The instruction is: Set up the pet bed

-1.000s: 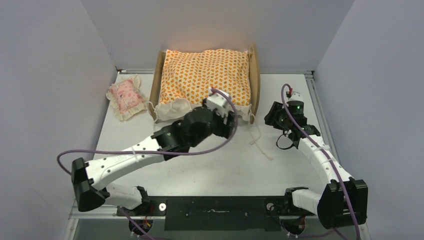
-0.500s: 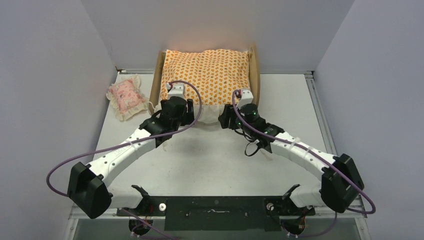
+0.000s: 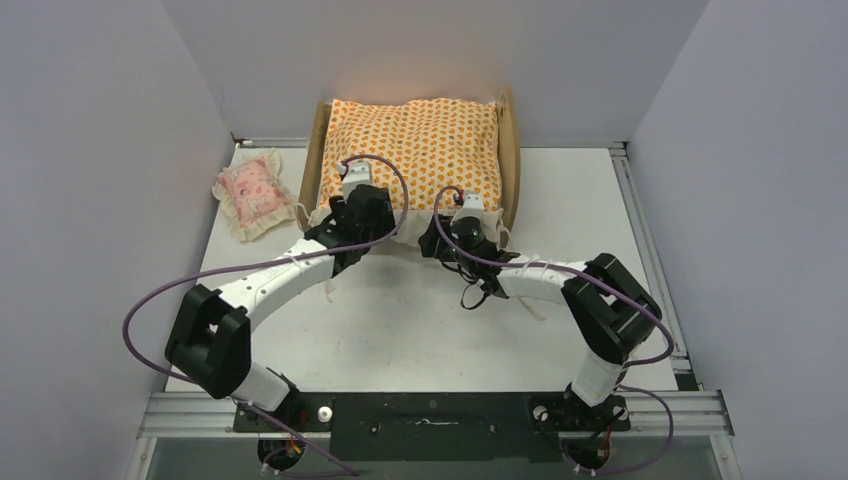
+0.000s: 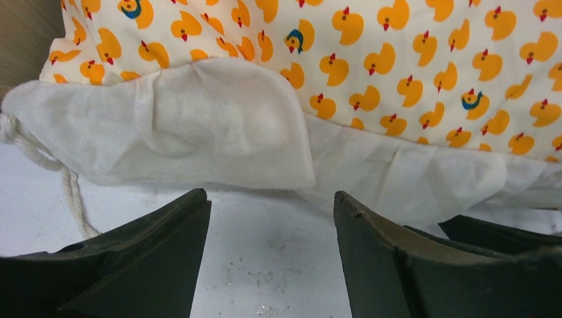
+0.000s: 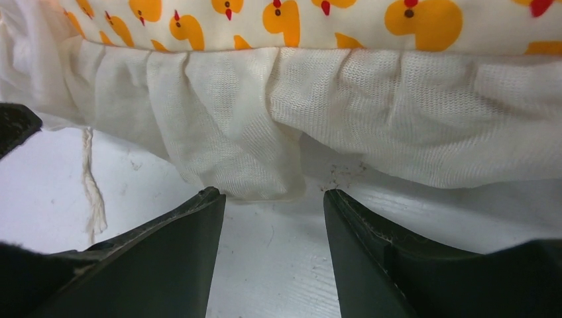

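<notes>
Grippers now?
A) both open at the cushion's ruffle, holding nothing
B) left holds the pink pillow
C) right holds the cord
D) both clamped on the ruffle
A: the wrist views show the left gripper and right gripper with fingers apart, bare table between them, and the ruffle ungripped.

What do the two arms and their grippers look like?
The left arm and right arm have white links, bulky black joints and a looping purple cable each. The left gripper and right gripper have broad, dark, wedge-shaped fingers.
</notes>
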### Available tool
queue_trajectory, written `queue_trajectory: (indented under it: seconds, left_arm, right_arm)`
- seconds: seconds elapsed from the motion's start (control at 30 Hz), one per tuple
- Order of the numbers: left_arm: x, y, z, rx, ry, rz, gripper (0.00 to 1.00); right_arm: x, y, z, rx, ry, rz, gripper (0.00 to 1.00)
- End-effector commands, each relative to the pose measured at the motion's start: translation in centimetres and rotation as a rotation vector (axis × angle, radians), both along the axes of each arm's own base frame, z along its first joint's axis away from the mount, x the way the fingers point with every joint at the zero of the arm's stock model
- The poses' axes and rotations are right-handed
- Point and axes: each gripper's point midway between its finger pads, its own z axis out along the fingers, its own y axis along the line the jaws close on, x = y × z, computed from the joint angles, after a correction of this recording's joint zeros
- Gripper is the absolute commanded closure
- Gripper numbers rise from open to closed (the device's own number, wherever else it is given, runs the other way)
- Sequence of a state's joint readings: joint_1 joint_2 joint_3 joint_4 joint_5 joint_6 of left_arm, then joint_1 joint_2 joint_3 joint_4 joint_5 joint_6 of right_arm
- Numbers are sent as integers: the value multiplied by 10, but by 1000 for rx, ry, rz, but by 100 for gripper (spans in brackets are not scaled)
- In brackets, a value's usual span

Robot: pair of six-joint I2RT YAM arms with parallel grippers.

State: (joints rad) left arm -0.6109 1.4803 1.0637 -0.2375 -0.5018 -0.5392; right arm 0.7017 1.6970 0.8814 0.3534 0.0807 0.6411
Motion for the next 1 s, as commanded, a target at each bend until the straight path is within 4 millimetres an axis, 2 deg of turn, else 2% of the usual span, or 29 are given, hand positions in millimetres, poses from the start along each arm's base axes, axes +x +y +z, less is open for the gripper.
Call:
queue_trajectory:
  seconds: [0.0, 0.07, 0.17, 0.27, 0.3, 0.33, 0.37, 0.53, 0.67, 0.87, 0.97]
  left_arm:
    - [36, -3, 36, -83, -128, 79, 35]
    - [41, -2, 31, -76, -122, 86, 40]
    - [41, 1, 22, -56, -92, 75, 68]
    - [34, 12, 18, -9, -80, 60, 97]
    - [33, 18, 18, 4, -82, 54, 100]
    - [32, 23, 19, 16, -83, 46, 100]
    - [31, 28, 18, 32, -82, 36, 100]
    - [24, 46, 20, 109, -61, -22, 100]
    - [10, 55, 12, 163, -25, -47, 100]
    - [-13, 86, -14, 214, 50, 61, 100]
    - [-17, 96, -9, 222, 39, 112, 100]
  right_arm:
    - [20, 14, 19, 90, -86, -13, 44]
    - [22, 17, 15, 95, -87, -6, 49]
    - [24, 18, 12, 95, -78, 4, 63]
    - [23, 14, 16, 83, -79, 14, 80]
    - [22, 11, 17, 77, -79, 16, 86]
    - [20, 8, 18, 69, -78, 19, 93]
    - [19, 4, 19, 64, -79, 18, 95]
    - [18, -13, 27, 42, -81, 18, 95]
    - [12, -8, 36, 54, -88, 72, 95]
    - [7, -16, 43, 49, -93, 73, 95]
    - [4, -24, 47, 51, -96, 66, 95]
